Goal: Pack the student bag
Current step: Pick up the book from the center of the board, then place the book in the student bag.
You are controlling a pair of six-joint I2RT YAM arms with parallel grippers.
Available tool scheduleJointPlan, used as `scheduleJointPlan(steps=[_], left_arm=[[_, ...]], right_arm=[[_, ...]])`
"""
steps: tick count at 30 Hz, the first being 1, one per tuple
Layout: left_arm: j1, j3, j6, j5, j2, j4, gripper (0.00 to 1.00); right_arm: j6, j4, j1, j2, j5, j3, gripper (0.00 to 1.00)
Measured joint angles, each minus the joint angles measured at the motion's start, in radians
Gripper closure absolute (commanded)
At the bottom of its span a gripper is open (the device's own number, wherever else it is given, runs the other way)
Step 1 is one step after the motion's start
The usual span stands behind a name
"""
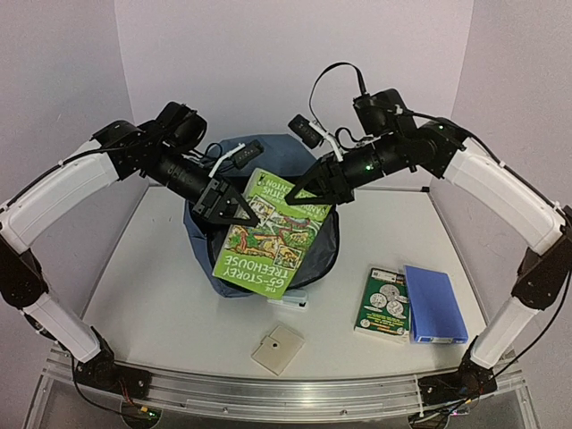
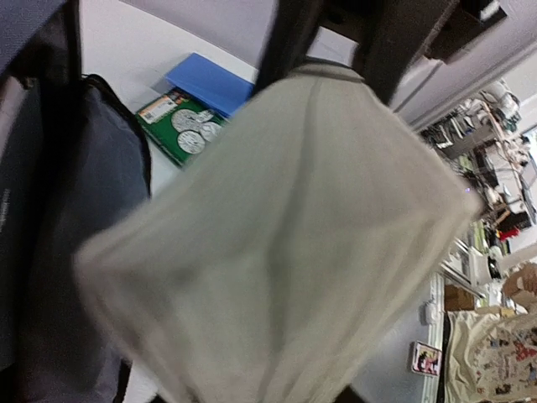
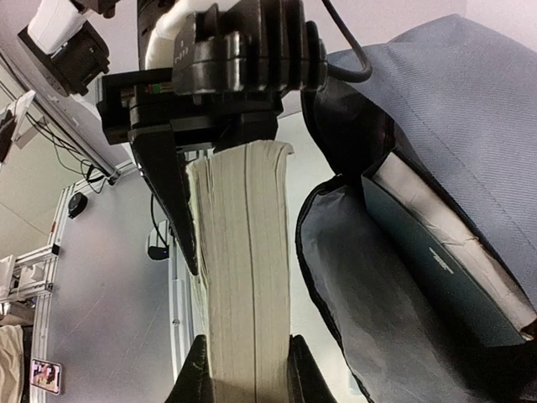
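The student bag [image 1: 279,148], slate-blue with grey lining, lies open at the table's middle back. It also shows in the right wrist view [image 3: 453,109] and the left wrist view [image 2: 75,210]. A green paperback, "The 65-Storey Treehouse" [image 1: 268,237], hangs tilted over the bag's mouth. My right gripper [image 1: 304,189] is shut on its far end, with the pages [image 3: 243,277] between my fingers. My left gripper [image 1: 239,213] is opening at its left edge. The pale page block [image 2: 294,235] fills the left wrist view. A teal book [image 3: 436,260] stands inside the bag.
A green book with coins on its cover [image 1: 384,302] and a blue notebook [image 1: 433,302] lie at the front right. A beige square pad [image 1: 277,349] lies near the front edge. A small white item [image 1: 288,304] sits by the bag's front.
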Motion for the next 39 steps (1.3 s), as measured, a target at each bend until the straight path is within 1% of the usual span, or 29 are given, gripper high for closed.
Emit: scheduleJointPlan(steps=[2, 4, 6, 8, 11, 12, 14, 15, 17, 21, 27, 32, 39], left_arm=[[0.003, -0.001, -0.009, -0.059, -0.012, 0.030, 0.26], [0.009, -0.010, -0.011, -0.118, -0.029, 0.057, 0.19], [0.011, -0.032, -0.027, -0.177, -0.056, 0.084, 0.15], [0.011, -0.058, -0.026, -0.222, -0.081, 0.099, 0.15], [0.011, -0.093, -0.025, -0.278, -0.107, 0.111, 0.19], [0.011, -0.107, -0.024, -0.296, -0.114, 0.116, 0.23], [0.011, -0.140, -0.022, -0.319, -0.126, 0.126, 0.36], [0.011, -0.161, -0.014, -0.327, -0.133, 0.129, 0.39], [0.012, -0.201, 0.004, -0.339, -0.143, 0.133, 0.42], [0.011, -0.265, 0.035, -0.369, -0.148, 0.139, 0.43], [0.011, -0.302, 0.088, -0.461, -0.147, 0.185, 0.42], [0.011, -0.307, 0.129, -0.540, -0.133, 0.229, 0.41], [0.012, -0.306, 0.167, -0.619, -0.080, 0.276, 0.41]], right_arm=[[0.012, 0.022, 0.008, -0.046, 0.084, -0.043, 1.00], [0.016, 0.050, 0.018, -0.097, 0.181, -0.099, 1.00], [0.011, 0.087, 0.034, -0.152, 0.286, -0.168, 1.00], [0.000, 0.117, 0.046, -0.182, 0.359, -0.212, 1.00], [-0.027, 0.173, 0.060, -0.197, 0.430, -0.254, 1.00], [-0.036, 0.187, 0.061, -0.197, 0.442, -0.260, 1.00], [-0.059, 0.210, 0.063, -0.196, 0.461, -0.264, 1.00], [-0.071, 0.223, 0.063, -0.197, 0.467, -0.264, 1.00], [-0.098, 0.257, 0.064, -0.196, 0.480, -0.264, 1.00], [-0.147, 0.308, 0.065, -0.196, 0.498, -0.264, 1.00], [-0.213, 0.366, 0.065, -0.194, 0.515, -0.264, 1.00], [-0.258, 0.409, 0.065, -0.183, 0.520, -0.264, 1.00], [-0.290, 0.428, 0.065, -0.178, 0.527, -0.264, 1.00]])
